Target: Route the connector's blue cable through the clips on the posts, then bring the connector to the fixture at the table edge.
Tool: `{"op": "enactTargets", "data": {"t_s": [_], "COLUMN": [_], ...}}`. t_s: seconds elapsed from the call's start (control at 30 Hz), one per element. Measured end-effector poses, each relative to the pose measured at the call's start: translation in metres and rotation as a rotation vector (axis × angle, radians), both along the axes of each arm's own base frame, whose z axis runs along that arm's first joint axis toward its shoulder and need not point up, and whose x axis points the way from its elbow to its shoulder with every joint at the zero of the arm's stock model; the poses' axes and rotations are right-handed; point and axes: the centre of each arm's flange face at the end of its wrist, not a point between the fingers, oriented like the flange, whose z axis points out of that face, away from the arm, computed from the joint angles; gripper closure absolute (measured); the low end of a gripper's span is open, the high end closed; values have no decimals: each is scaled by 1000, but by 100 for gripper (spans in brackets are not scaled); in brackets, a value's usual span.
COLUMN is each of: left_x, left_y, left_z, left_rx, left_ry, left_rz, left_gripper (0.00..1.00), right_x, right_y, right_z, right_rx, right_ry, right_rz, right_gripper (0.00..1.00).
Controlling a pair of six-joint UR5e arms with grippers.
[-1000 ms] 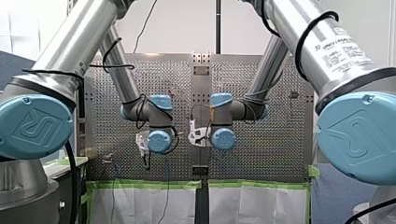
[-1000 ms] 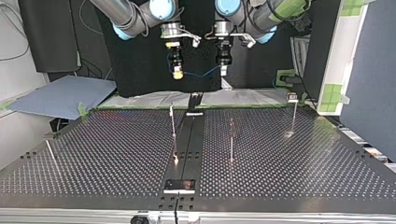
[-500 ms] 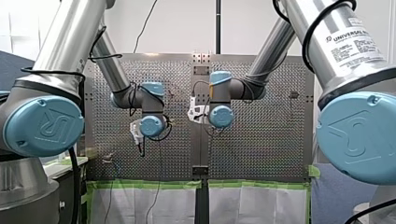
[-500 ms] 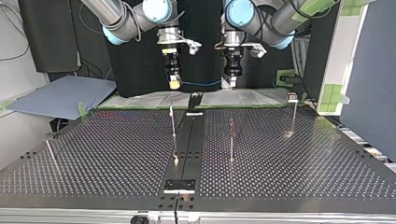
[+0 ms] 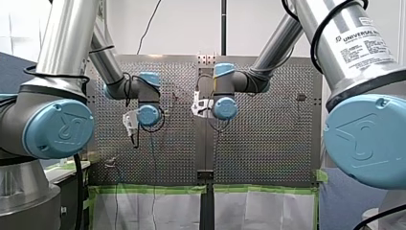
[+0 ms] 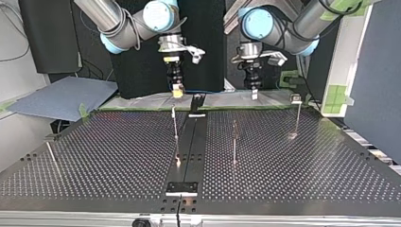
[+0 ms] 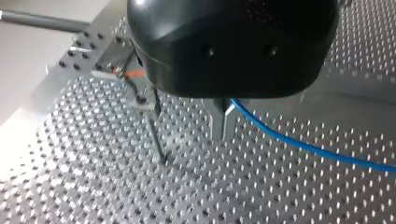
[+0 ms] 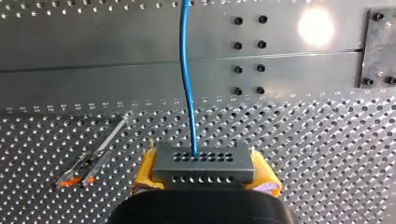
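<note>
- Grey connector (image 8: 204, 161), two rows of holes, blue cable (image 8: 187, 79) leaving its top row.
- Yellow-padded right gripper (image 8: 204, 173) clamps it.
- Metal-fingered left gripper (image 7: 223, 119) pinches the cable.

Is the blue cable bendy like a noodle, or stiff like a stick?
Probably bendy: the blue cable curves gently beyond the left end effector. Likely light, being so thin. Maybe slightly springy, since it leaves the connector almost straight.
</note>
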Motion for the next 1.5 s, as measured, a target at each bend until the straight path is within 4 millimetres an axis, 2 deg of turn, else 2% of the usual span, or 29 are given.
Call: {"op": "enactTargets", "data": {"t_s": [0.47,0.93,1.5], "left_x": [23,38,60], "left_y": [10,19,20], "left_z": [16,23,41], "left_rx": [49,47,62], "left_ry": [22,7,-8], "left_rz": [34,37,-8], "left_gripper": [100,100,100], "right_x": [10,-4,-9], "right_y": [-26,-48,-77], "right_z": [31,33,54], "right_rx": [10,26,0], "right_ry": [26,42,19], "right_rz": [58,65,76], "right_gripper": [100,100,100]}}
